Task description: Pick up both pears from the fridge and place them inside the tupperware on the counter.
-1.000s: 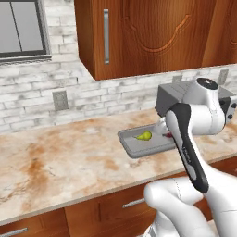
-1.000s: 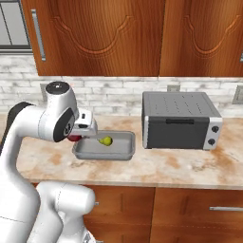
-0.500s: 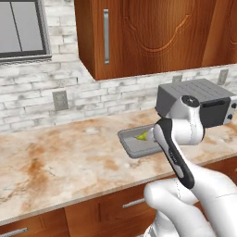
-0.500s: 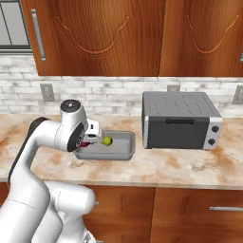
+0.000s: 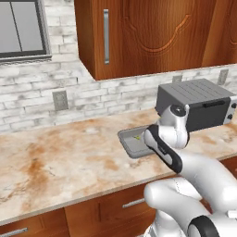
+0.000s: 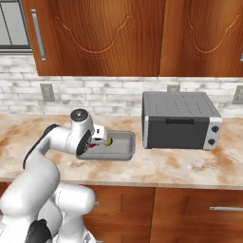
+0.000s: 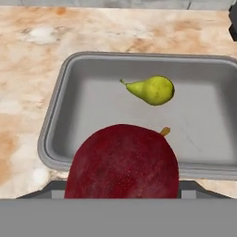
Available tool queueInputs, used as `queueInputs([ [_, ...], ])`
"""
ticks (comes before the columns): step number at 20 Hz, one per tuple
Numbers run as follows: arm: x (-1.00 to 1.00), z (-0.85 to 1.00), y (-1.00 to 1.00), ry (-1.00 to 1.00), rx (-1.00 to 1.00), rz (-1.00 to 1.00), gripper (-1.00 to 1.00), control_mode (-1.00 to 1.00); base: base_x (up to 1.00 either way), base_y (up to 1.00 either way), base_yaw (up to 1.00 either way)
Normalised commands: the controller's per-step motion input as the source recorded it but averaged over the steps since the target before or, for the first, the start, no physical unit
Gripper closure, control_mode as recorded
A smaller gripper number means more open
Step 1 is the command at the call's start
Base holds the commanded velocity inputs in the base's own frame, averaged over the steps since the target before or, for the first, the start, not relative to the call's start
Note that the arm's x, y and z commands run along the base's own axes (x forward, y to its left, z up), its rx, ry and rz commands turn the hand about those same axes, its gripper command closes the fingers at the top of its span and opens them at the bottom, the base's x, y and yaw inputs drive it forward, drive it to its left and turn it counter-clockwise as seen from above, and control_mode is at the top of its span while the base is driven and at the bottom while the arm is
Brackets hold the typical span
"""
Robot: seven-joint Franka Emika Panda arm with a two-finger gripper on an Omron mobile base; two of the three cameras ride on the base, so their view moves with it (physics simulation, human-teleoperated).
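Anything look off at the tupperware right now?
No. The gripper is carrying a dark red round fruit over the tupperware, the second pear. One pear already lies on its side inside. The red fruit belongs in this container.

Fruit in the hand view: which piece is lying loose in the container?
The yellow-green pear, on its side on the floor of the grey container. The dark red fruit sits right at the camera, between the gripper fingers.

Boxy silver toaster oven (image 6: pixel 180 121) below brown wooden cabinets (image 6: pixel 142 35); dark red fruit (image 7: pixel 122 164)
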Motion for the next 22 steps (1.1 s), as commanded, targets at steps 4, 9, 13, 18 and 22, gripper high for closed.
queueInputs([
  [4, 0.57, -0.24, 0.0, 0.0, 0.0, -0.01, 1.0, -1.0, 0.0, 0.0, 0.0],
  [9, 0.47, -0.26, 0.0, 0.0, 0.0, -0.01, 1.0, -1.0, 0.0, 0.0, 0.0],
  [13, 0.38, -0.3, 0.0, 0.0, 0.0, -0.01, 1.0, -1.0, 0.0, 0.0, 0.0],
  [18, 0.34, -0.31, 0.0, 0.0, -0.01, -0.02, 1.0, -1.0, 0.0, 0.0, 0.0],
  [22, 0.35, -0.22, 0.01, 0.0, 0.0, -0.02, -1.0, -1.0, 0.0, 0.0, 0.0],
])
